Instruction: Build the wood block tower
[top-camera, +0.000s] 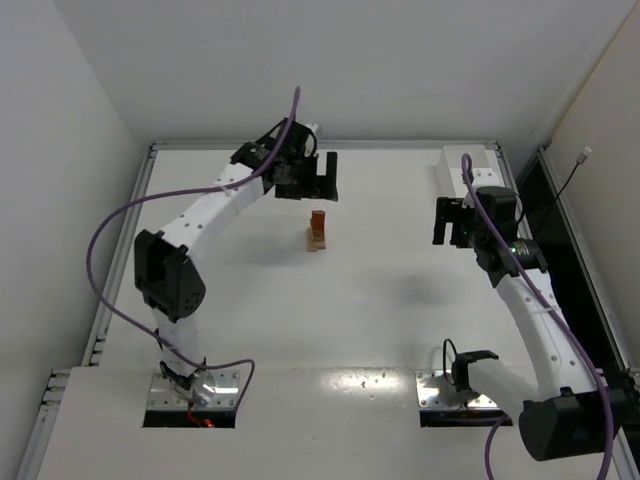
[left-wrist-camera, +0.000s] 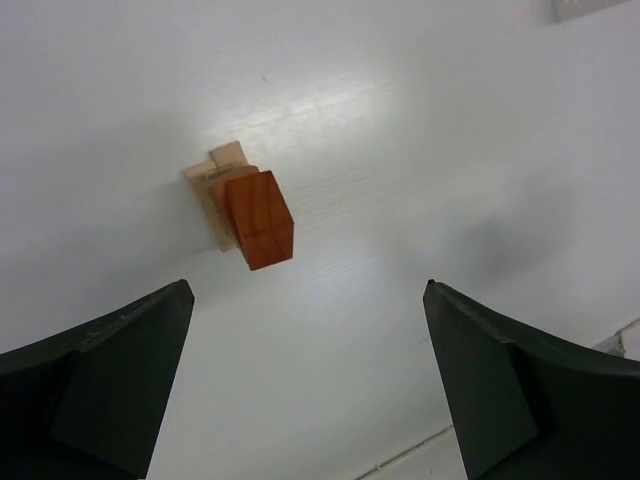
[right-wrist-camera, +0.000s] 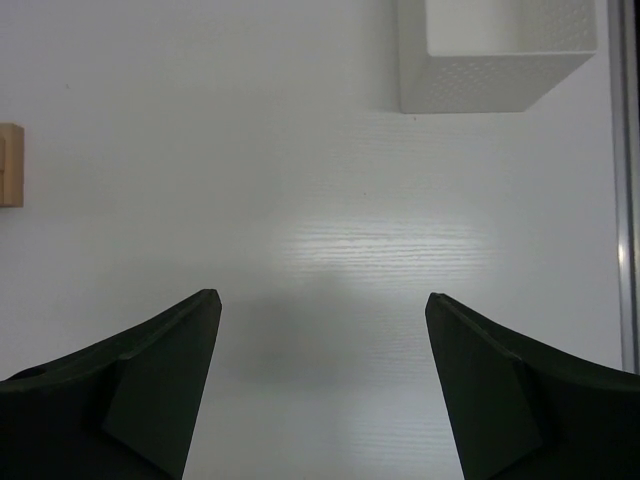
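Bright, even overhead light washes the white table (top-camera: 380, 300); we note speckled glare at its near edge, a pale sheen in the right wrist view, faint soft shadows, and dark fingers (right-wrist-camera: 150, 400) slightly blurred near both wrist lenses

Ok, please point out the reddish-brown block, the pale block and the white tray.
reddish-brown block (left-wrist-camera: 256, 205), left wrist view, broad side face.
pale block (left-wrist-camera: 203, 190), left wrist view, bare left edge.
white tray (right-wrist-camera: 490, 85), right wrist view, side wall.
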